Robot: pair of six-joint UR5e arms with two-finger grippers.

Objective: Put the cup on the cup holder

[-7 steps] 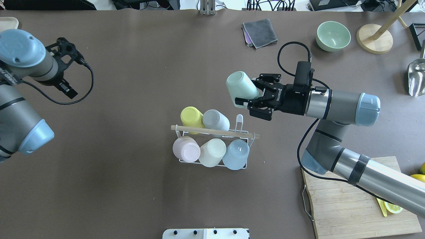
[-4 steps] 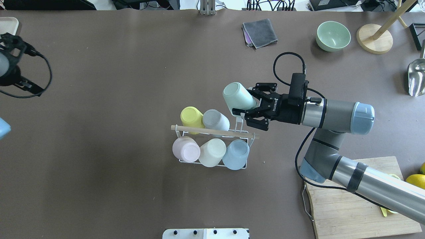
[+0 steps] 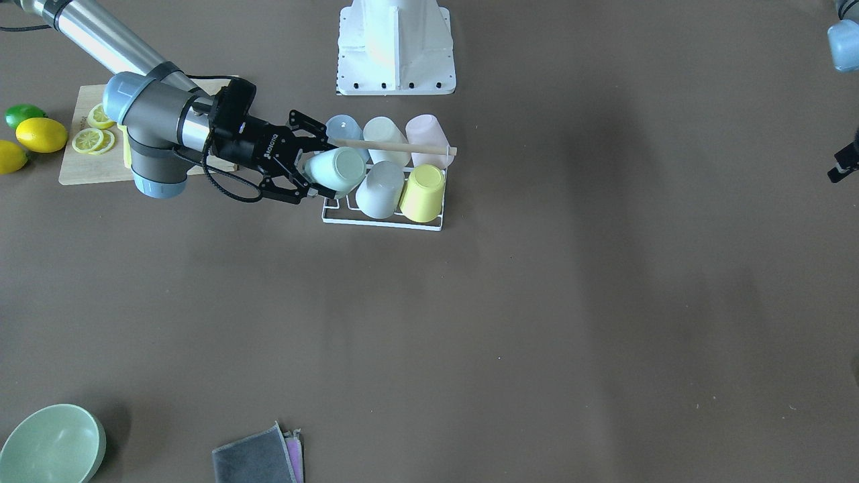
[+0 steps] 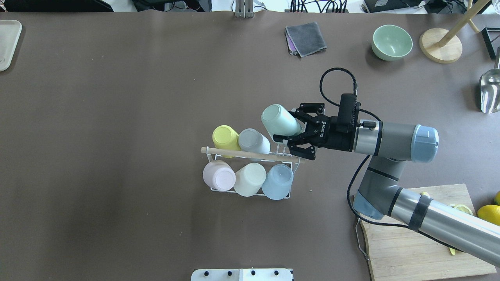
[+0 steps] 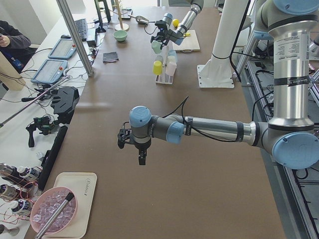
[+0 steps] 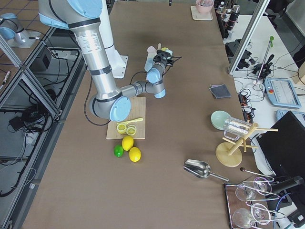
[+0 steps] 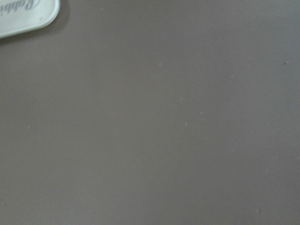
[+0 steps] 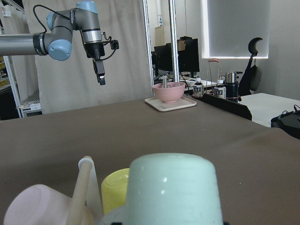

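The cup holder (image 4: pixel 213 189) is a white wire rack with a light wooden rod (image 4: pixel 250 155) across its top. It holds yellow (image 4: pixel 225 138), grey (image 4: pixel 254 141), pink (image 4: pixel 218 175), cream (image 4: pixel 250 178) and blue (image 4: pixel 277 181) cups upside down. My right gripper (image 4: pixel 287 132) is shut on a mint cup (image 4: pixel 278 120), tilted bottom-up over the free prong at the rack's far right corner. The mint cup also shows in the front-facing view (image 3: pixel 337 170), next to the grey cup. My left gripper (image 8: pixel 99 74) hangs pointing down far off over bare table, fingers apart and empty.
A wooden cutting board (image 4: pixel 414 242) with lemon slices lies under my right arm, lemons (image 3: pixel 40 134) beside it. A green bowl (image 4: pixel 391 42), a folded grey cloth (image 4: pixel 306 38), a wooden stand base (image 4: pixel 440 45) and a metal scoop (image 4: pixel 490 91) sit far right. A white tray (image 4: pixel 8 43) is far left.
My right gripper has moved the mint cup only a little, still holding it over the rack's free corner. My left arm has drawn back to the left, out of the overhead view.
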